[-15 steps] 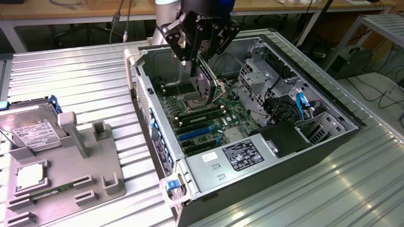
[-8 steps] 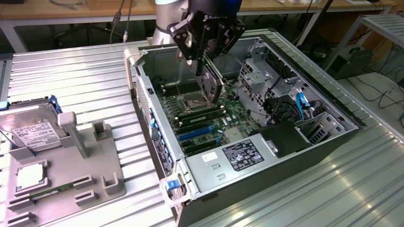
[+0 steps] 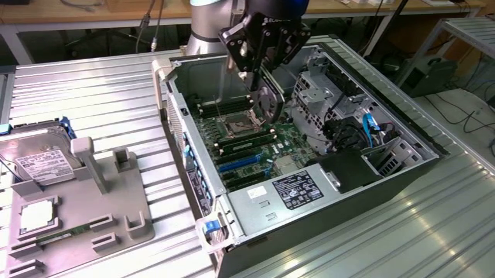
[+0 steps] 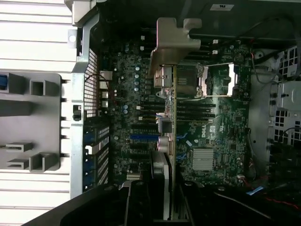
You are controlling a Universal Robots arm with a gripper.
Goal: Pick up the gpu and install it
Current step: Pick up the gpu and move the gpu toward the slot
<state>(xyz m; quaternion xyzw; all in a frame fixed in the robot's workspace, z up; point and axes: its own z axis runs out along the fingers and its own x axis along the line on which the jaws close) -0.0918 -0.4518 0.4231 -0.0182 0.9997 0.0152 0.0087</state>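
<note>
Fingers (image 3: 249, 65) of gripper (image 3: 259, 74): clenched on gpu (image 3: 269, 99), held on edge over motherboard (image 3: 249, 139); blue slots (image 3: 236, 165) nearer, below, seemingly crosswise to card.

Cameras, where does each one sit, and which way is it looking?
Exterior view: off the arm, up high beside the table, looking down into the open computer case and at the grey tray. The arm shows, with its jaws shut on the gpu.
Wrist view: on the wrist, looking down along the gpu at the motherboard. Dark parts of the jaws show.
Shared: gpu, motherboard, computer case, grey tray.
</note>
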